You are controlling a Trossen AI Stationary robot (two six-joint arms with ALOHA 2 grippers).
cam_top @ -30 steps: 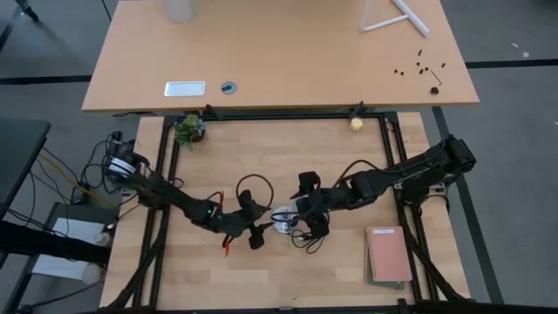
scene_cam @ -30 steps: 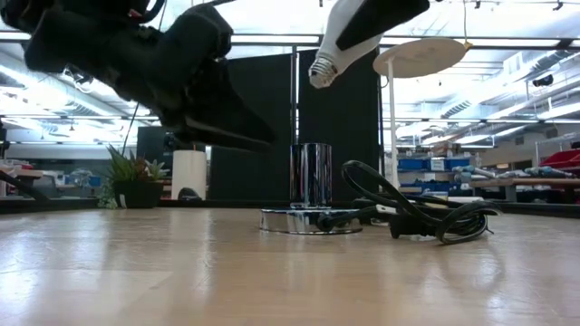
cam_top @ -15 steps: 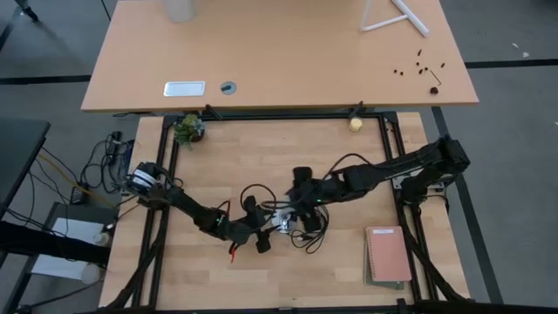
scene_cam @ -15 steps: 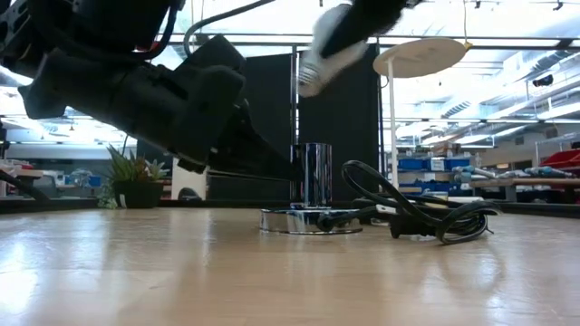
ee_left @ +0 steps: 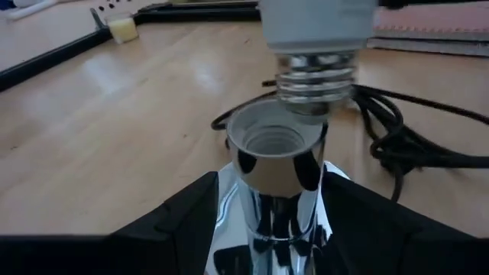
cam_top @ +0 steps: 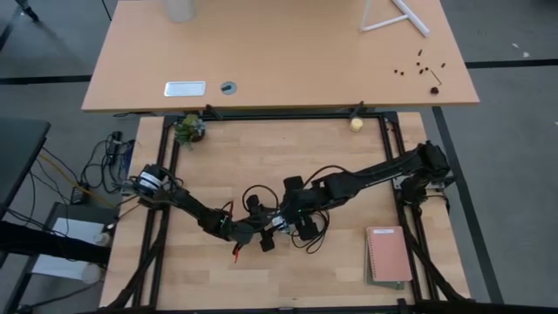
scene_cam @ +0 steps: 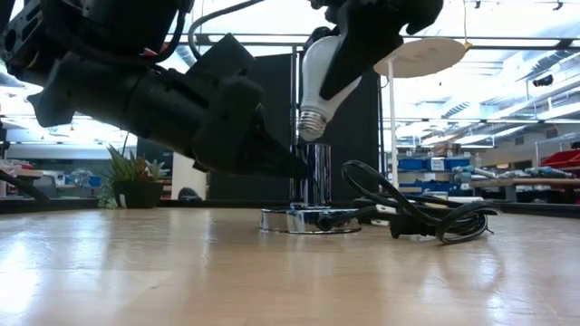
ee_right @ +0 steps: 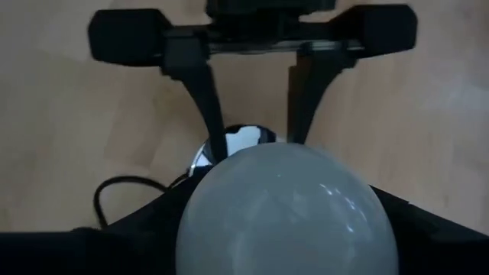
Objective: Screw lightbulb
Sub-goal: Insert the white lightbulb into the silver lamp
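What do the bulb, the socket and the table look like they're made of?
Bulb: matte white globe, frosted glass or plastic, hard to say; its ribbed grey base looks like metal.
Socket: polished chrome-like metal, since it mirrors its surroundings; the threaded lining inside looks pale and dull, perhaps plastic.
Table: light wood planks with visible grain and a soft sheen, possibly a laminate.

White lightbulb (scene_cam: 319,68) – silvery-grey screw base, chrome socket (scene_cam: 311,195), black cord (scene_cam: 419,215), pale wood table (scene_cam: 272,272)

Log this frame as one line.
right gripper: holds white pear-shaped lightbulb above chrome socket tube, unthreaded | left gripper: jaws around socket tube
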